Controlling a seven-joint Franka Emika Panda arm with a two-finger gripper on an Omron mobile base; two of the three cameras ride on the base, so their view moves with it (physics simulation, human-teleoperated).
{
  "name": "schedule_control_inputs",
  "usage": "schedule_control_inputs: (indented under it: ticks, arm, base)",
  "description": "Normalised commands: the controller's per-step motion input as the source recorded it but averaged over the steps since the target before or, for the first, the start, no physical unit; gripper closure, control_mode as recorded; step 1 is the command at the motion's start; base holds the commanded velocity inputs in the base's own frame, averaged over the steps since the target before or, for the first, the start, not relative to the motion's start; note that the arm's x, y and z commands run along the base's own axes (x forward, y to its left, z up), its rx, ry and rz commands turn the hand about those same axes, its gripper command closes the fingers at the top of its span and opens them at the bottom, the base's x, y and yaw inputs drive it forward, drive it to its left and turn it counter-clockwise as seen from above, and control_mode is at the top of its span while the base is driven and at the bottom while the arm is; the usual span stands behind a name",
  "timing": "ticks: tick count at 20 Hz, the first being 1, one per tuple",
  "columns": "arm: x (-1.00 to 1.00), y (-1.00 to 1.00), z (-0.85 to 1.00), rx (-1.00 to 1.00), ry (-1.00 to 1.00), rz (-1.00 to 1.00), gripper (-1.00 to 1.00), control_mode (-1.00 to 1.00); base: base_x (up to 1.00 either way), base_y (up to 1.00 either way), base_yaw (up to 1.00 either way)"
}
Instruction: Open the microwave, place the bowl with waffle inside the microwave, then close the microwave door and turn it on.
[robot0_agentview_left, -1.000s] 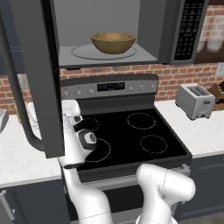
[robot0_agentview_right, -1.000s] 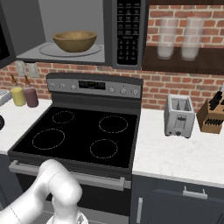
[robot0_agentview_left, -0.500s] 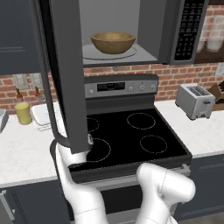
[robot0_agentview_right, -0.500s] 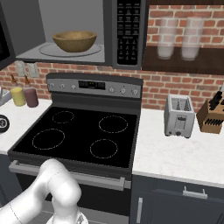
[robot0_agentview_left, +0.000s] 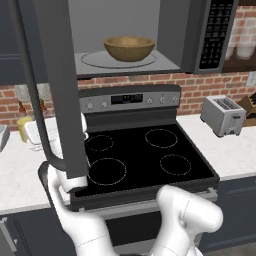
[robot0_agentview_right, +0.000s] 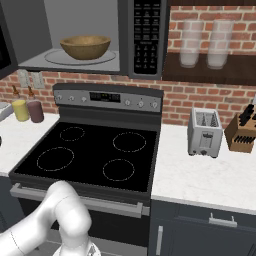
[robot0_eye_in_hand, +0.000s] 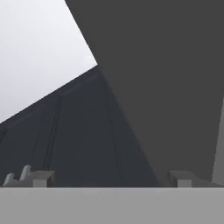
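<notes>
The microwave (robot0_agentview_left: 190, 35) hangs open above the stove, its keypad (robot0_agentview_right: 146, 32) on the right. Inside, the brown wooden bowl (robot0_agentview_left: 129, 48) (robot0_agentview_right: 85, 46) sits on the glass turntable (robot0_agentview_left: 95, 60). The bowl's rim hides the waffle. The microwave door (robot0_agentview_left: 57, 85) stands partly swung out at the left, its curved bar handle (robot0_agentview_left: 36, 105) facing me. My hand is low behind the door's bottom corner. In the hand view my gripper (robot0_eye_in_hand: 109, 179) is open, fingertips (robot0_eye_in_hand: 34, 178) wide apart, right up against the dark door panel (robot0_eye_in_hand: 166, 87).
Below is the black four-ring stove (robot0_agentview_right: 95, 155). A toaster (robot0_agentview_right: 204, 132) and a knife block (robot0_agentview_right: 242, 132) stand on the right counter. Yellow (robot0_agentview_right: 20, 110) and maroon (robot0_agentview_right: 35, 111) jars stand at the left. Glasses (robot0_agentview_right: 190, 45) sit on the shelf beside the microwave.
The door has swung in from the far left toward the microwave's opening. My hand has moved left, from over the stove's left side to the door's lower corner.
</notes>
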Motion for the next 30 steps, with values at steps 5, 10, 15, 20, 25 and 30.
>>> schedule_control_inputs:
  ticks: [5,10,15,20,25,30]
  arm:
    - [-0.06,0.01,-0.03,0.11,-0.09,-0.01,-1.00,-1.00]
    - [-0.09,0.00,-0.01,0.22,-0.14,-0.04,-1.00,-1.00]
    - [-0.13,0.00,0.00,0.33,-0.23,-0.10,-1.00,-1.00]
    - [-0.13,0.00,0.00,0.34,-0.25,-0.13,-1.00,-1.00]
    - [-0.19,-0.01,-0.12,0.36,-0.27,-0.13,-1.00,-1.00]
    - [-0.06,-0.01,-0.11,0.37,-0.28,-0.14,-1.00,-1.00]
  base:
    - [0.00,0.00,0.00]
    - [0.00,0.00,0.00]
    - [0.00,0.00,0.00]
    - [0.00,0.00,0.00]
    - [0.00,0.00,0.00]
    - [0.00,0.00,0.00]
